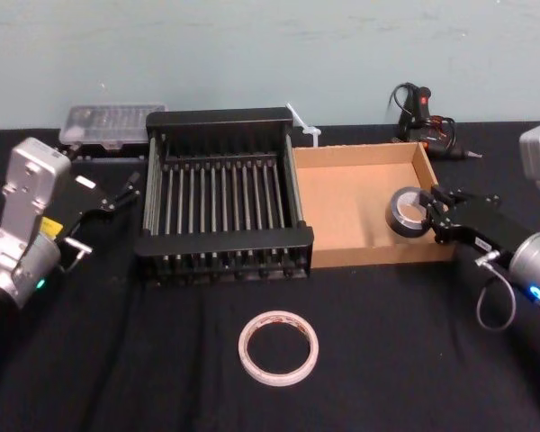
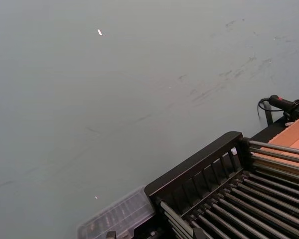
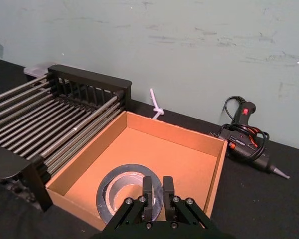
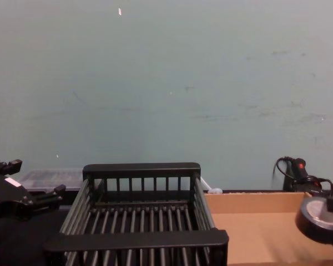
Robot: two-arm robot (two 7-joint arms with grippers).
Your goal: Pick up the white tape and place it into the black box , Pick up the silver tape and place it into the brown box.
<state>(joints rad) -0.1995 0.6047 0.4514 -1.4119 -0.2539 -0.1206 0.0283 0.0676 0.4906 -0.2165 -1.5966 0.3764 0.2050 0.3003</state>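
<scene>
1. A black tabletop (image 1: 117,360) is seen from the head view, with a pale green wall across the top of the frame.
2. The black box (image 1: 225,245), a slatted crate, is placed at centre frame; nothing is seen inside it.
3. The brown box (image 1: 342,193), a shallow cardboard tray, is set directly to the right of the crate, side touching side.
4. The right gripper (image 1: 429,214) is seen at the right edge of the head view, reaching over the tray's right wall.
5. Its fingers (image 3: 147,191) are closed narrowly on the rim of the silver tape (image 1: 405,211), as shown at the bottom centre of the right wrist view.
6. The silver tape is held over the right part of the tray; whether it touches the cardboard floor cannot be told. In the chest view it appears at the lower right, level with the tray's rim.
7. The white tape (image 1: 278,346) is lying flat on the tabletop at lower centre of the head view, in front of the crate and apart from it.
8. The left gripper (image 1: 126,191) is held at the left of the head view, beside the crate's left wall, with its fingers spread and nothing between them.
9. A clear plastic case (image 1: 111,124) is seen behind the crate at upper left.
10. A black glue gun (image 1: 427,117) with a coiled cord is lying behind the tray at upper right.
</scene>
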